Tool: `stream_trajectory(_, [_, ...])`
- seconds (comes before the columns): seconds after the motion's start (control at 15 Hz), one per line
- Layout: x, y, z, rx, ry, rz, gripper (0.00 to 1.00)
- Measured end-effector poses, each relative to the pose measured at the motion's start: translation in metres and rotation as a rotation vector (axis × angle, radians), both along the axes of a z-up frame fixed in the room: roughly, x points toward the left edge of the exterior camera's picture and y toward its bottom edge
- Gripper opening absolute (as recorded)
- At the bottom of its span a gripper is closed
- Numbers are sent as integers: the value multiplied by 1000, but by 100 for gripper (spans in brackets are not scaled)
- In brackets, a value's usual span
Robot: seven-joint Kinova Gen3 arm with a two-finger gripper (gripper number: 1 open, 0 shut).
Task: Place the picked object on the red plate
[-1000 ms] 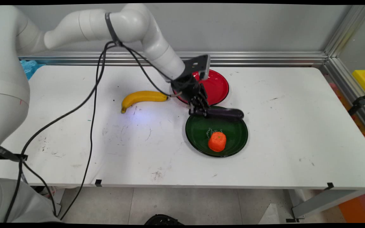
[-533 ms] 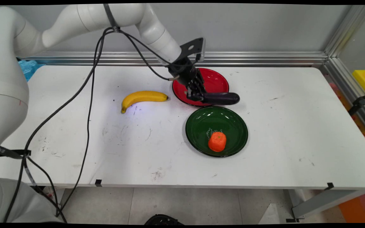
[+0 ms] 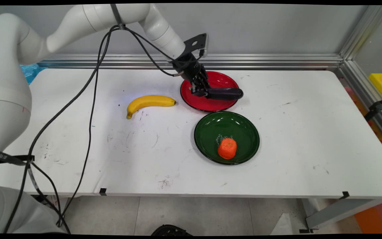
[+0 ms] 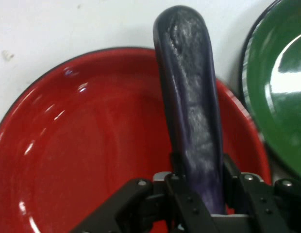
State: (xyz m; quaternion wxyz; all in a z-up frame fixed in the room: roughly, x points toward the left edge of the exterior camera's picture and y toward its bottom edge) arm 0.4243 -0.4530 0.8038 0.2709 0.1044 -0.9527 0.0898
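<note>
Since the earlier frames, the gripper [image 3: 200, 93] has carried the eggplant [image 3: 224, 93] away from the green plate [image 3: 244, 126] and now holds it above the red plate [image 3: 222, 81]. Both fingers [image 4: 175, 191] are clamped on the eggplant's near end – its length projects out across the red plate's rim. The lift and transfer appear complete (release is not yet done). A small orange fruit sits in the green plate; a banana [image 3: 148, 101] lies on the worktop [image 3: 310, 132], well left.

Glossy red plate [image 4: 68, 145] and glossy green plate [image 4: 281, 87] beside it; matt, faintly mottled purple eggplant [image 4: 192, 97]; scuffed white table [image 3: 310, 132].
</note>
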Motion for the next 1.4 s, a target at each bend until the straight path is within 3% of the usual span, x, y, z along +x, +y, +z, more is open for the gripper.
stream_trajectory(0.73, [33,-34,-20,-23,-24,14,0])
stream_trajectory(1.4, [46,-48,-30,-30,-25,28,0])
